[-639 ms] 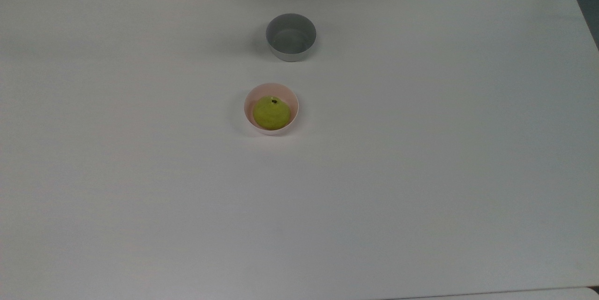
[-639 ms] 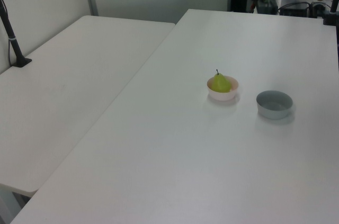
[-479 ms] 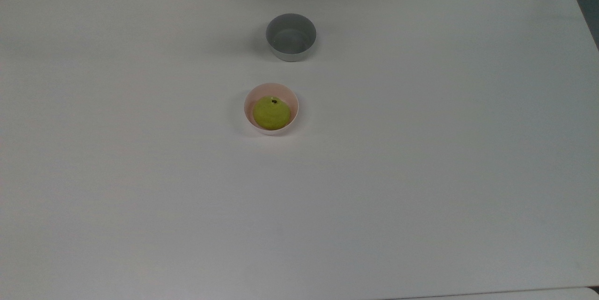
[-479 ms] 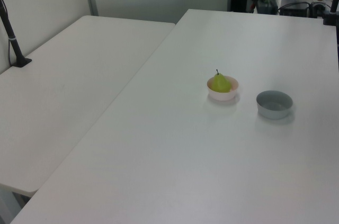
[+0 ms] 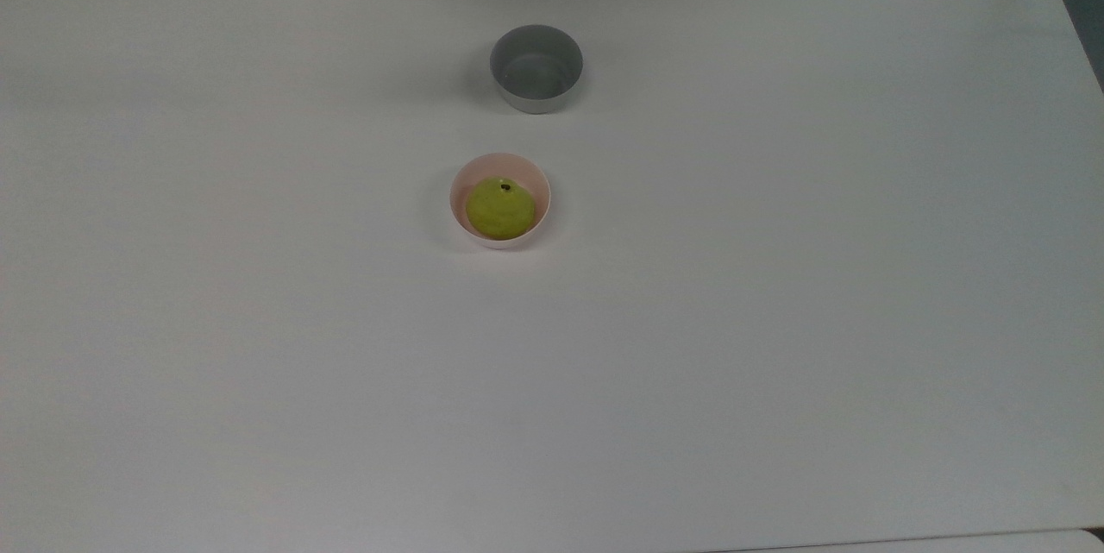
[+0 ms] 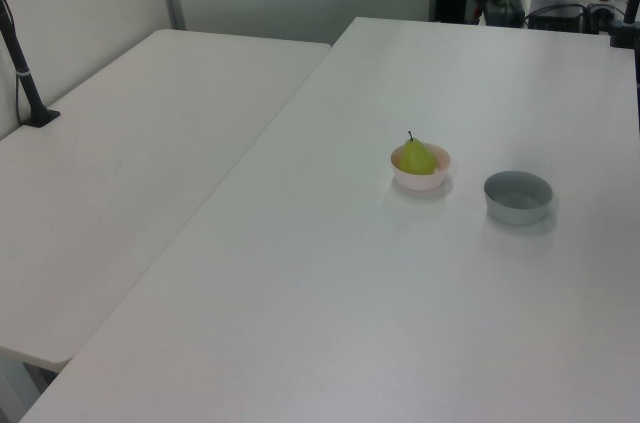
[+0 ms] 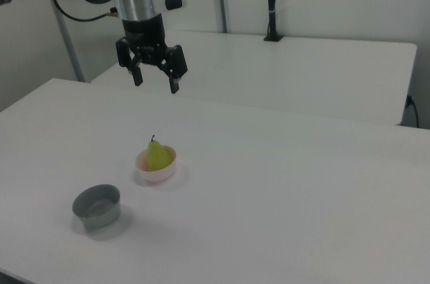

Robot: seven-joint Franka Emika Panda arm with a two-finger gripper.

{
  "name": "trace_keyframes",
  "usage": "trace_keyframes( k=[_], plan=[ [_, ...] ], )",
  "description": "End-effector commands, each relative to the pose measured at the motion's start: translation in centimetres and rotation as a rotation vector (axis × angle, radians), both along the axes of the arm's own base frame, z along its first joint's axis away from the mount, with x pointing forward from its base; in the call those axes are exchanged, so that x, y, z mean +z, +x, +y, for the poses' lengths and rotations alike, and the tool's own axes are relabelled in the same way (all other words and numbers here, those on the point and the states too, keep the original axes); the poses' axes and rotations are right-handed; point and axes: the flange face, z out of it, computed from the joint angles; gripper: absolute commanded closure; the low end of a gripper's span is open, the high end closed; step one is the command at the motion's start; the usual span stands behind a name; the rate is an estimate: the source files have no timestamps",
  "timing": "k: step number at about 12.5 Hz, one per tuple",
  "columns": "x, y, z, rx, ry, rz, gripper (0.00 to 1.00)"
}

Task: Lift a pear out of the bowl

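A yellow-green pear [image 7: 158,155] sits stem-up in the pink bowl [image 7: 156,171] at mid-desk [image 5: 776,277], a grey bowl [image 7: 97,207] standing nearby. The gripper [image 7: 154,77] hangs high above, jaws apart, seemingly poised for a top-down descent onto the fruit.

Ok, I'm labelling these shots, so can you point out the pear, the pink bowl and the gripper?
pear [image 5: 500,208], top view, middle of its yellow-green body.
pink bowl [image 5: 479,168], top view, bare inner wall at its upper left.
gripper [image 7: 155,85], right view, midway between its open fingertips.
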Motion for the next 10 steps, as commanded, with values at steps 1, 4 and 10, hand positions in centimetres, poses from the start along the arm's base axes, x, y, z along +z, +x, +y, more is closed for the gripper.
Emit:
trace_keyframes(
  k=[1,4,10],
  plan=[
    [-0.1,-0.2,0.2,0.022,-0.017,-0.02,0.0],
    [-0.6,-0.3,-0.1,0.229,-0.049,-0.004,0.0],
    [-4.1,1.8,4.8,0.227,-0.056,-0.012,0.0]
  ],
)
